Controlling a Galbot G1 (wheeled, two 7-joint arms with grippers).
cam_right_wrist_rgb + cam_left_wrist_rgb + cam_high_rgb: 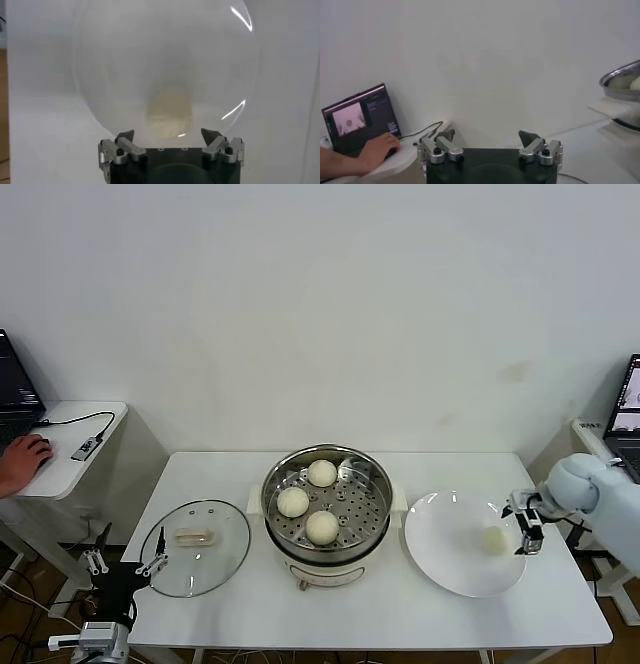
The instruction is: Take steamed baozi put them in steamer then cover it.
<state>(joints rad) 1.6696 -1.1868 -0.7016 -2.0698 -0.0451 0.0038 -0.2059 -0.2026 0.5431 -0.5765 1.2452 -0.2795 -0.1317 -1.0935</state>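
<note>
Head view: steamer (pixel 327 509) sits mid-table on its white base, three steamed baozi (pixel 322 527) already on the perforated tray, spaced apart so none stack. Fourth bun (pixel 493 540) alone on the white plate (pixel 445 549) to the steamer's right, toward the plate's right side. Right gripper (pixel 527 525) hovers just beside that bun at the plate's right edge, jaws spread wide, nothing held, likely lined up for the last pick. Cover (pixel 196 547) lies flat on the table left of the steamer, handle up, parked there so the pot stays open for loading. Left gripper (pixel 125 563) is raised high off the table's front-left corner near the cover's rim, jaws apart, empty, looks idle. A person's hand (pixel 25 456) rests at a laptop on the side desk far left

Left wrist view: left gripper (pixel 490 142) fingers wide apart, nothing between them, facing the wall. Steamer rim (pixel 621 80) at the frame edge with a bun just showing inside. Laptop (pixel 361 116) and the person's hand (pixel 377 150) on the side desk

Right wrist view: right gripper (pixel 170 141) opened wide, aimed straight at the lone bun (pixel 169 114) on the plate (pixel 100 65), bun centred between the fingertips and not yet touched. Plate holds only this bun. Judged: three of four loaded, then lid goes on
</note>
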